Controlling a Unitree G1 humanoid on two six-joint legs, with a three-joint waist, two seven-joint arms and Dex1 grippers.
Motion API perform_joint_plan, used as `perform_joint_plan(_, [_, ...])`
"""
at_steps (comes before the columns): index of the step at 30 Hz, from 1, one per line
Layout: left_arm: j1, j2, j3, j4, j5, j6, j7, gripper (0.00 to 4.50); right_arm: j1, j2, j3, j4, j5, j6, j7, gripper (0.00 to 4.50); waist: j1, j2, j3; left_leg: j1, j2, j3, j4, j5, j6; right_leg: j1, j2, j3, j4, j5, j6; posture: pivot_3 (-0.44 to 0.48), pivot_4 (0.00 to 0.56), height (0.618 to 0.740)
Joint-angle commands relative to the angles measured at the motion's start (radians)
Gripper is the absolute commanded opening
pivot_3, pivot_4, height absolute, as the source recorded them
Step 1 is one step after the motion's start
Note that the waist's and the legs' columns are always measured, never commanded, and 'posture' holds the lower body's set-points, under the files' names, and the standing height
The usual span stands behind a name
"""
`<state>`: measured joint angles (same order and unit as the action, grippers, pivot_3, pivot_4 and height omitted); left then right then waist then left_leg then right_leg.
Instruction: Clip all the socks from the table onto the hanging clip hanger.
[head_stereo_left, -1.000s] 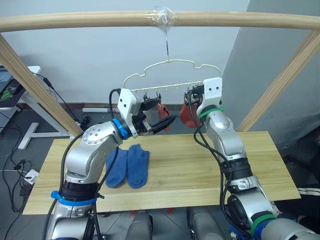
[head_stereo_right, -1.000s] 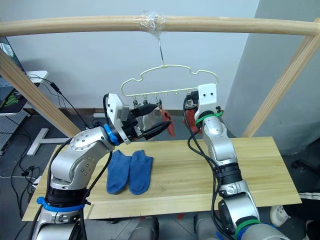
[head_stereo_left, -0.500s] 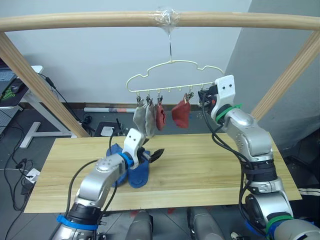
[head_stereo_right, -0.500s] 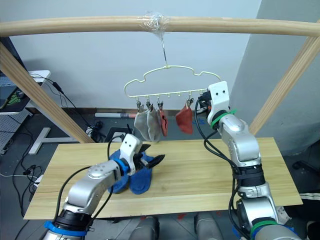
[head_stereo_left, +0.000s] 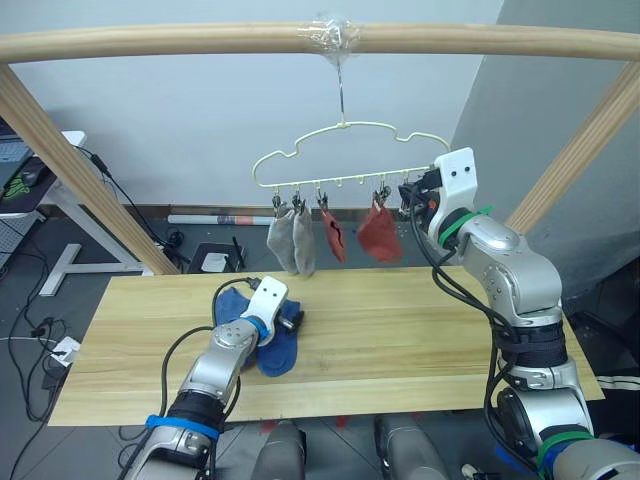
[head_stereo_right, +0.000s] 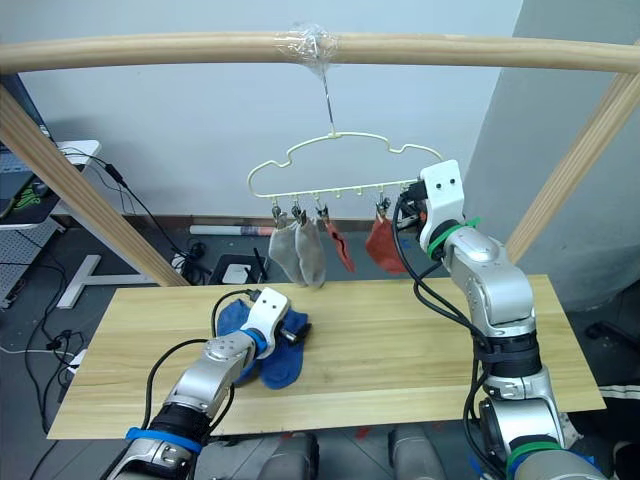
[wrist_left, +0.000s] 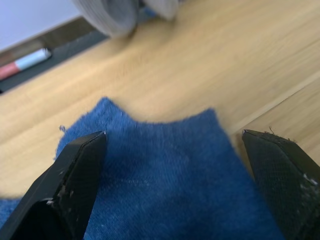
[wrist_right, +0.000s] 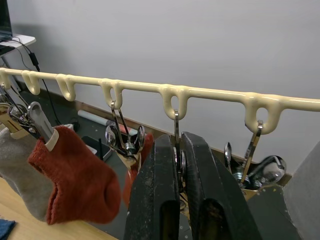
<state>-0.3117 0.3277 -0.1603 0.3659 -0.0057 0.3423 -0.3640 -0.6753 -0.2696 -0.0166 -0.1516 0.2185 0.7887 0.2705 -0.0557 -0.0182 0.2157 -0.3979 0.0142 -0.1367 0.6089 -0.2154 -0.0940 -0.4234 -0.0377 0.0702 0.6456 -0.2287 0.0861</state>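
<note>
The tabletop (head_stereo_left: 400, 330), long and made of light wood planks, is lying crosswise under the pole frame; two blue socks (head_stereo_left: 262, 332) are resting on it, side by side and touching, in its left half, at about nine o'clock from the middle of the boards; in the left wrist view the blue knit (wrist_left: 165, 185) is lying flat on the planks, with bare wood showing past its edge; from the middle round to three o'clock the boards are showing only plain wood grain.
</note>
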Motion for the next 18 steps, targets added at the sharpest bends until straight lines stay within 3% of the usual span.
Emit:
perform_joint_plan(1, [0.008, -0.005, -0.015, 0.002, 0.023, 0.019, -0.015, 4.50, 0.006, -0.013, -0.021, -0.033, 0.001, 0.008, -0.007, 0.03, 0.000, 0.000, 0.000, 0.000, 0.000, 0.000, 0.000, 0.000, 0.000, 0.000, 0.000, 0.000, 0.000, 0.000, 0.000, -0.030, 0.200, 0.740])
perform_joint_plan(3, [0.022, -0.013, -0.020, 0.006, 0.002, 0.053, -0.057, 4.50, 0.006, -0.012, -0.030, -0.035, 0.006, 0.017, -0.013, 0.03, 0.000, 0.000, 0.000, 0.000, 0.000, 0.000, 0.000, 0.000, 0.000, 0.001, 0.000, 0.000, 0.000, 0.000, 0.000, -0.035, 0.199, 0.740])
perform_joint_plan(6, [0.033, -0.016, -0.037, 0.027, 0.020, 0.038, -0.079, 3.91, 0.003, -0.015, -0.030, -0.027, 0.006, 0.015, -0.012, 0.00, 0.000, 0.000, 0.000, 0.002, 0.000, 0.000, 0.000, 0.000, 0.000, 0.002, 0.000, 0.000, 0.000, 0.000, 0.001, -0.035, 0.199, 0.740])
perform_joint_plan(14, [0.081, -0.034, -0.028, -0.025, 0.012, 0.073, -0.083, 1.60, -0.010, -0.029, -0.051, -0.008, 0.017, 0.024, -0.009, 0.00, 0.000, 0.001, -0.001, 0.003, 0.000, 0.000, 0.000, 0.000, 0.000, 0.003, 0.000, 0.000, 0.000, 0.000, 0.001, -0.039, 0.207, 0.740])
perform_joint_plan(18, [0.098, -0.019, -0.057, -0.039, 0.044, 0.008, -0.101, 0.43, -0.016, -0.031, -0.064, 0.005, 0.030, 0.037, -0.008, 0.00, 0.000, 0.001, -0.001, 0.003, 0.000, 0.000, 0.000, 0.000, 0.000, 0.003, 0.000, 0.000, 0.000, 0.000, 0.001, -0.036, 0.212, 0.740])
